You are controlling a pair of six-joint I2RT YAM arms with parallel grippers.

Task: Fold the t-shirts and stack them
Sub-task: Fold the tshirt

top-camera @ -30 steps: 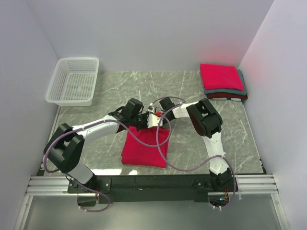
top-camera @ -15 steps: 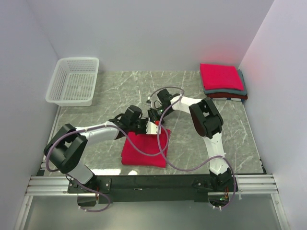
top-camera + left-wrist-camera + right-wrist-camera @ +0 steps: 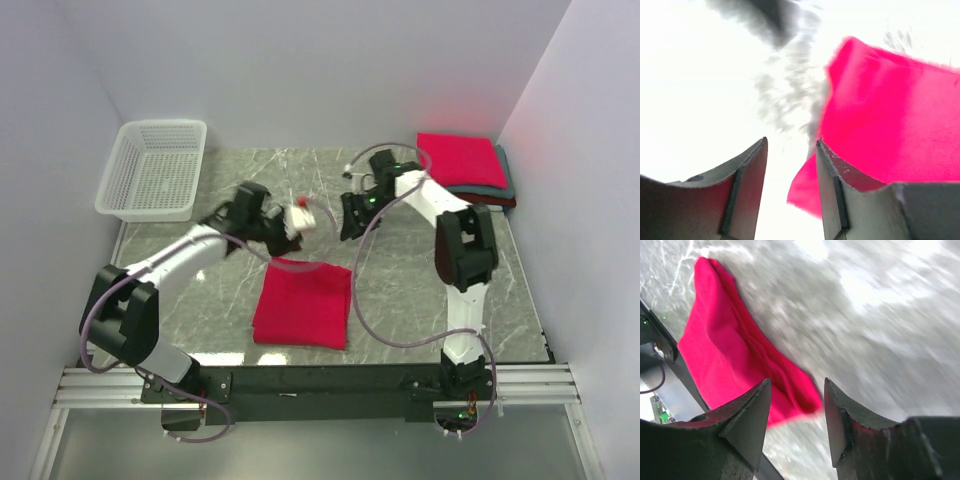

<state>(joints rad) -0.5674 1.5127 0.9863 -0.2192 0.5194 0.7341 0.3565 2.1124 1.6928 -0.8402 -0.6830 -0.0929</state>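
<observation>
A bright red t-shirt (image 3: 302,303) lies folded into a rectangle on the marble table, near the front middle. It also shows in the left wrist view as red cloth (image 3: 890,125) and in the right wrist view (image 3: 730,355). My left gripper (image 3: 303,216) (image 3: 791,142) hovers behind the shirt's far left corner, open and empty. My right gripper (image 3: 348,222) (image 3: 797,383) hangs behind the far right corner, also open with nothing between its fingers. At the back right sits a stack of folded t-shirts: red on top (image 3: 460,160), grey (image 3: 506,180) below it, dark red (image 3: 480,201) at the bottom.
A white lattice basket (image 3: 155,170) stands at the back left against the wall. White walls close in the table on three sides. The arms' cables loop over the table's middle (image 3: 360,280).
Both grippers opened, let go of the red shirt's far edge and lifted away, the left toward the back left, the right toward the back right. The shirt now lies flat.
</observation>
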